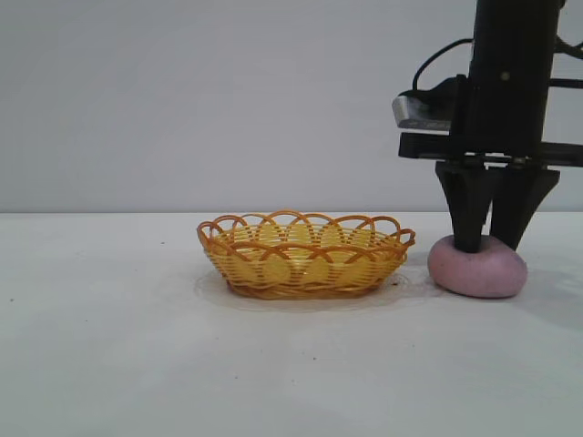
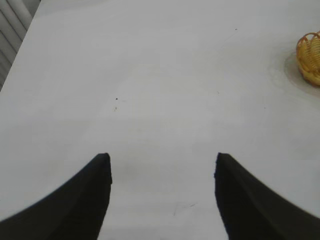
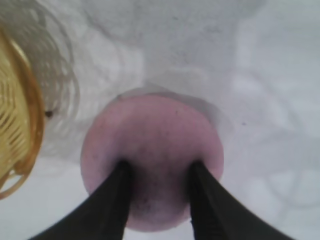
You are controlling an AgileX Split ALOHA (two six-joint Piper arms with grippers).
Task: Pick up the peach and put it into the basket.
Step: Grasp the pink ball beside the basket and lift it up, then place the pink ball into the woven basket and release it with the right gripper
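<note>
The dull pink peach (image 1: 478,271) lies on the white table just right of the yellow-orange woven basket (image 1: 305,248). My right gripper (image 1: 487,244) comes straight down onto the peach's top. In the right wrist view both black fingers (image 3: 122,190) dig into the peach (image 3: 155,130), dimpling its surface, so the gripper (image 3: 160,166) is shut on it. The peach rests on the table. The basket's edge (image 3: 20,125) shows close beside it. My left gripper (image 2: 162,157) is open over bare table with nothing between its fingers, and it is outside the exterior view.
The white table (image 1: 109,346) stretches left of and in front of the basket. The left wrist view catches a part of the basket (image 2: 310,57) far off, and the table's edge with slats (image 2: 12,30) beyond it.
</note>
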